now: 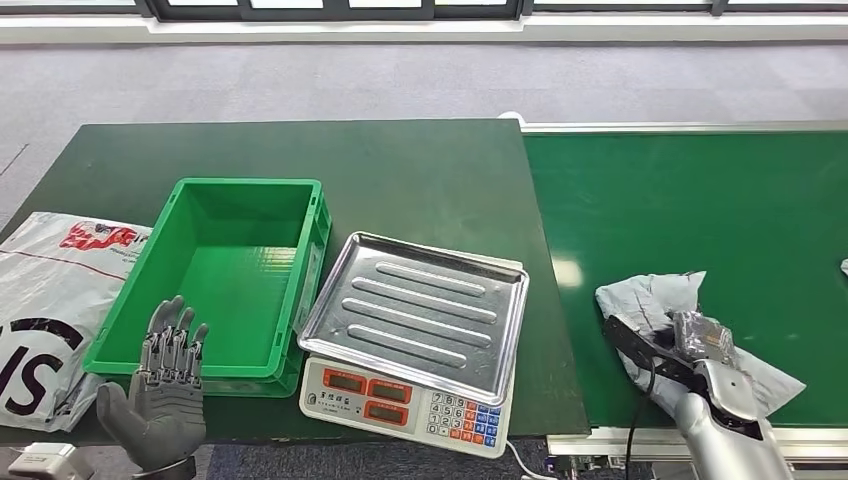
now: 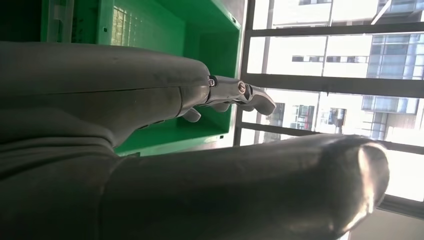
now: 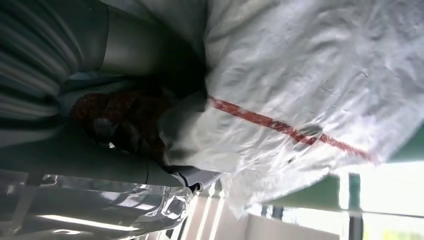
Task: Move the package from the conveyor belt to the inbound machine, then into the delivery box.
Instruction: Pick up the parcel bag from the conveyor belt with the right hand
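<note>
Green conveyor belt under grey package, right robot hand grasping it.

Left hand raised, fingers spread; right hand gripping.

Crumpled grey package lies on the green conveyor belt, near edge.
</note>
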Controlling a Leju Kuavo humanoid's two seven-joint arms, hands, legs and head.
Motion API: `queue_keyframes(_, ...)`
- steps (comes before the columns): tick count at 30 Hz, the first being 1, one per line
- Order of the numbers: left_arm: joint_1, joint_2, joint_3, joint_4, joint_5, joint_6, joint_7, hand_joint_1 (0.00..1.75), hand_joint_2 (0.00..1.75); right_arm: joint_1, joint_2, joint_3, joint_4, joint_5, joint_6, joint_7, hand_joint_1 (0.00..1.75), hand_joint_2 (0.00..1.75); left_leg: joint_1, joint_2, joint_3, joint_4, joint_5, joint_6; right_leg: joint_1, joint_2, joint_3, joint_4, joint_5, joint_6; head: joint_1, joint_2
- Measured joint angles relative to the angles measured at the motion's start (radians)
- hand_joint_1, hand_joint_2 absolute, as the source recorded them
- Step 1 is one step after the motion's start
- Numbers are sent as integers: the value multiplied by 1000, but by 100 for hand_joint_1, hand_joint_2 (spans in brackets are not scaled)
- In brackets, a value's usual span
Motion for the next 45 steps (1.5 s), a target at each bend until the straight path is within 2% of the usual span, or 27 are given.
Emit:
queue_keyframes(8, 7, -18, 8, -12, -13, -16, -2, 0, 0, 82, 53, -10, -182, 0, -108, -3, 175, 175, 0, -3, -5, 0, 0, 0, 0, -4, -4, 0, -1, 0, 0, 0)
queue_keyframes(14, 8, -20, 10, -12, -14, -16, -2, 0, 0, 96, 77, -26, -244, 0, -122, -4, 175, 175, -1, -3, -5, 0, 0, 0, -1, -4, -4, 0, -1, 0, 0, 0)
queue_keyframes(17, 8, -21, 10, -12, -14, -16, -4, 0, 0, 104, 87, -36, -266, -11, -162, -21, 175, 175, -1, -3, -5, 0, 0, 0, -1, -4, -4, 0, -1, 0, 0, 0)
queue_keyframes(21, 9, -23, 10, -12, -14, -17, -9, 0, 0, 132, 116, -70, -344, -87, -300, -99, 175, 175, -1, -3, -5, 0, 0, 0, -1, -4, -5, 0, -1, 1, 0, 0)
queue_keyframes(26, 7, -22, 10, -2, -7, 8, -23, 0, 0, 191, 159, -140, -537, -296, -503, -290, 175, 175, -1, -4, -6, 0, 0, 0, -1, -5, -5, 0, -2, 1, 0, 0)
queue_keyframes(31, 1, -13, 6, 19, 9, 37, -33, 0, 0, 201, 171, -185, -666, -526, -549, -465, 175, 175, -2, -2, -7, 0, -1, 0, -2, -4, -5, 0, -2, 1, 0, 0)
queue_keyframes(33, -5, -4, -2, 32, 15, 41, -42, 0, 0, 184, 174, -182, -683, -526, -556, -520, 175, 175, -2, -1, -11, 0, -1, 0, -2, -3, -5, 0, -2, 1, 0, 0)
queue_keyframes(37, -23, 17, -33, 64, 26, 46, -54, 0, 0, 137, 194, -141, -687, -433, -564, -523, 175, 175, -2, -1, -8, 0, 0, 1, -2, -3, -5, 0, -2, 1, 0, 0)
queue_keyframes(45, -44, 43, -70, 105, 27, 51, -56, 0, 0, 106, 214, -58, -687, -416, -553, -520, 175, 175, -2, -3, -6, 0, 3, 1, -2, -5, -5, 1, 0, 1, 0, 0)
